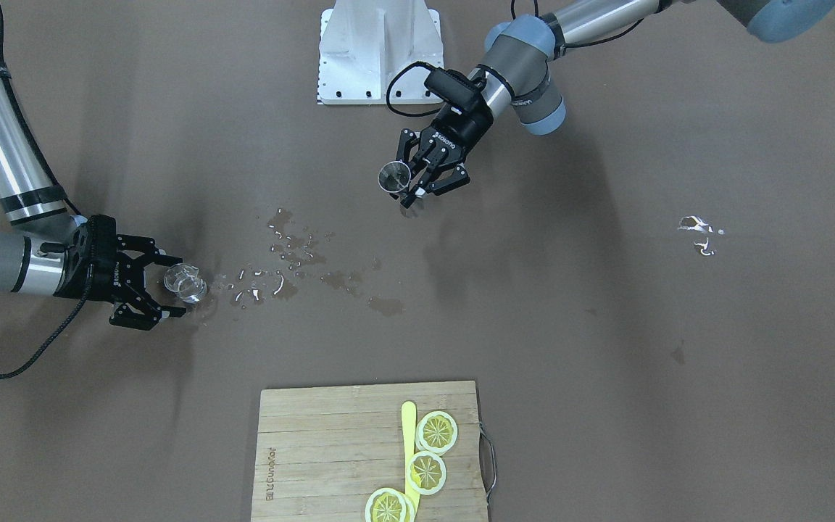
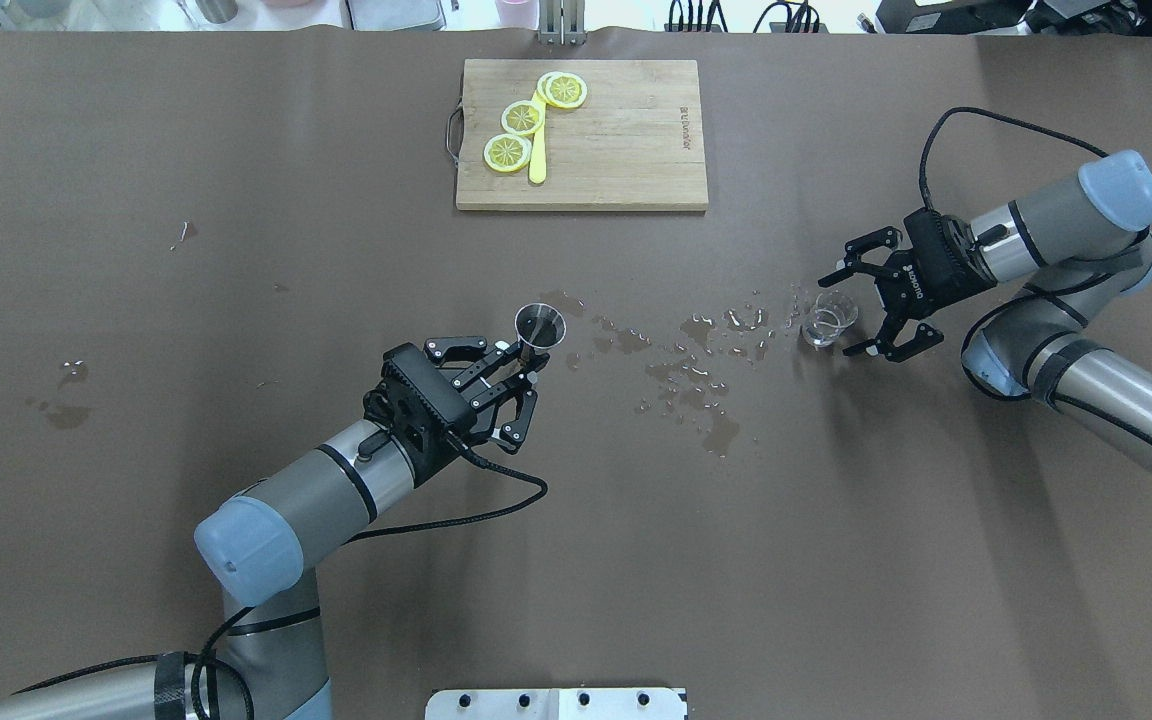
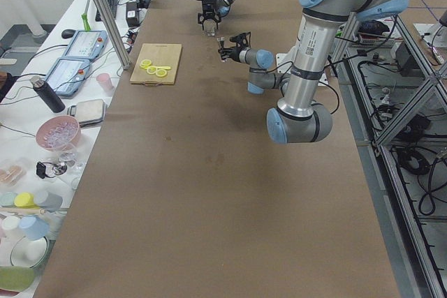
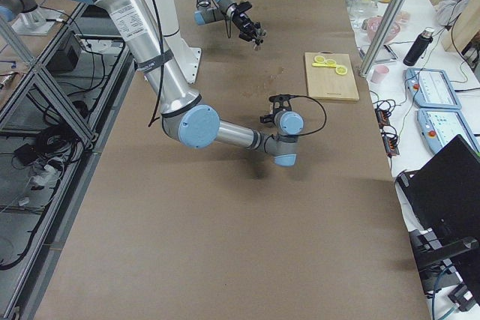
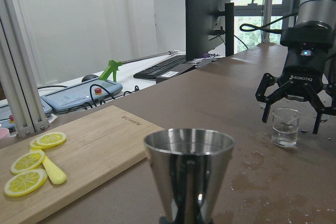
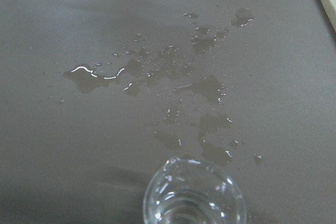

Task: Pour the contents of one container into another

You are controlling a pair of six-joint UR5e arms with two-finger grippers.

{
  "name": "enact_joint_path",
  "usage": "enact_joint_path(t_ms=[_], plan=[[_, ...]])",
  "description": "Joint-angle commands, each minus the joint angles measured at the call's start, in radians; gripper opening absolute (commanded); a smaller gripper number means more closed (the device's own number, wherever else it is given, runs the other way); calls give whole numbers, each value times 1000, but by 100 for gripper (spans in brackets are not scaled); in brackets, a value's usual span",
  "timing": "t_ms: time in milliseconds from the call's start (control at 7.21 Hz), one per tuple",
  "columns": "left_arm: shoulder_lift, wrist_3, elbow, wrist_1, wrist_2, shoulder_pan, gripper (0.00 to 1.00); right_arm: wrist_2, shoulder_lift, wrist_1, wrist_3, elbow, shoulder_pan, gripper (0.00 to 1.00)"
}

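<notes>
A brown table (image 2: 236, 250) seen from above. My left gripper (image 2: 521, 365) pinches a small steel cup (image 2: 540, 325) near its base, upright and lifted clear of the table. The glass beaker (image 2: 828, 320) stands on the table well apart from the cup, with a little clear liquid in it. My right gripper (image 2: 848, 308) sits low at the beaker, fingers spread to either side; I cannot tell if they touch the glass. Puddles (image 2: 696, 375) lie between the cup and the beaker (a warning to pour slowly). I would keep the cup level until its lip is just above the beaker's rim, steady the beaker, then tilt gently. A cutting board (image 2: 616, 150) lies beyond the beaker, out of the path.
</notes>
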Motion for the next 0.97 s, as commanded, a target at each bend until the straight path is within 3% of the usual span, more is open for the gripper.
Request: enact_joint_path(t_ms=[0, 555, 832], plan=[[-49, 83, -2, -88, -28, -12, 0, -8, 6, 0, 11, 0, -5, 96], [-55, 97, 65, -113, -22, -35, 0, -18, 5, 0, 19, 0, -17, 87], [-119, 97, 131, -107, -19, -33, 0, -18, 0, 0, 19, -2, -17, 84]])
